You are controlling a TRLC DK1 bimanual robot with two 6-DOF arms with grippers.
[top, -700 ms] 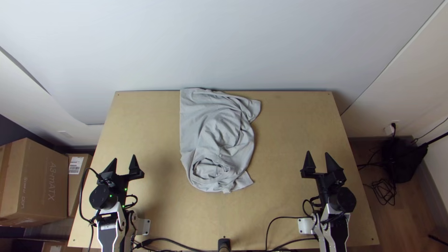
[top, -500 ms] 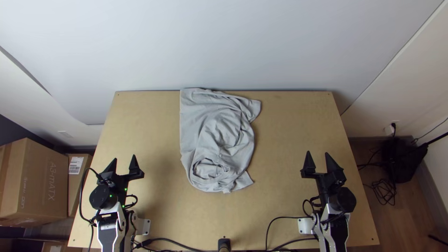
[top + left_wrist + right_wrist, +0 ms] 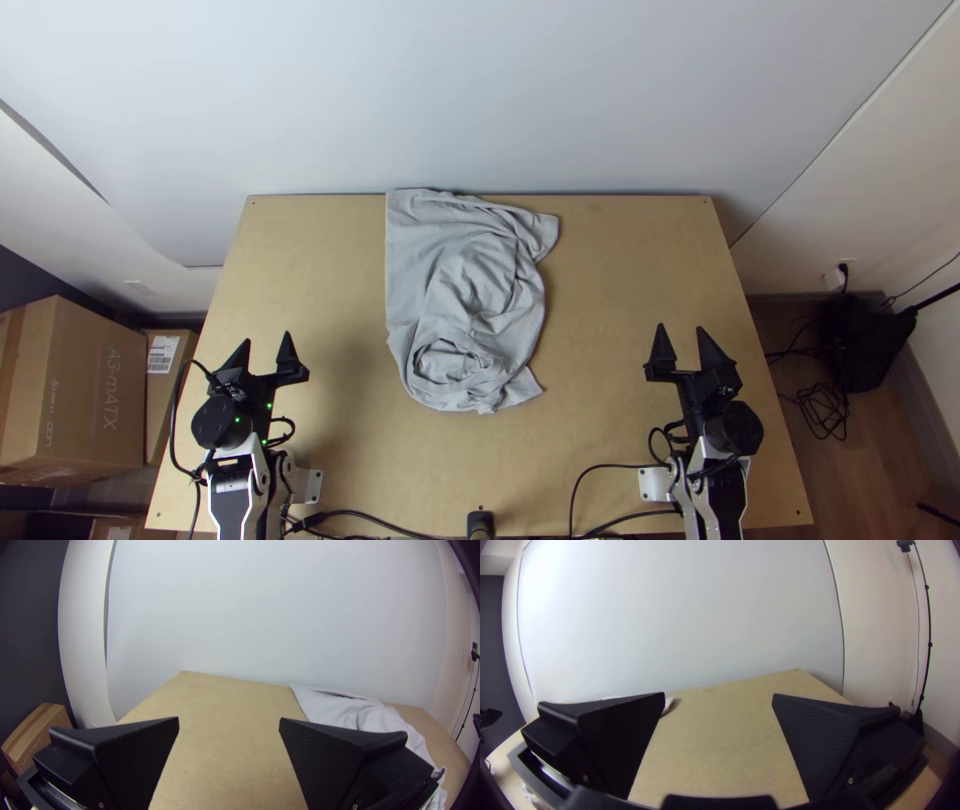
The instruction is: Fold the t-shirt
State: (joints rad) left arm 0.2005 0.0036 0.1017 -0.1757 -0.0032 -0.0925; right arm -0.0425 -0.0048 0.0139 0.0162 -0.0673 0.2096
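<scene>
Still as we compare the frames, both arms and the cloth lie just where they did in the earlier ones; we make out no shift. We see the grey t-shirt [image 3: 470, 290] around the middle of the top view, a little left of centre, on the wooden table [image 3: 620, 430]. It lies partly spread and partly bunched: smoother along its left side, rumpled through the middle, with a crumpled ring of folds toward its lower end. Its top reaches the table's far edge, and two corners poke out on its right side, one high and one low (we can't tell which parts of the shirt they are).

At the lower left of the top view we have the left gripper [image 3: 267, 340], its two black fingers standing wide apart with nothing between them, well apart from the cloth. We find the right gripper [image 3: 681, 330] at the lower right, its fingers parted likewise and holding nothing. Both wrist views show us the same gap. We also see a large cardboard box [image 3: 90, 390] at the lower left, beyond the table's side, and dark cables [image 3: 350, 514] along the bottom edge.
</scene>
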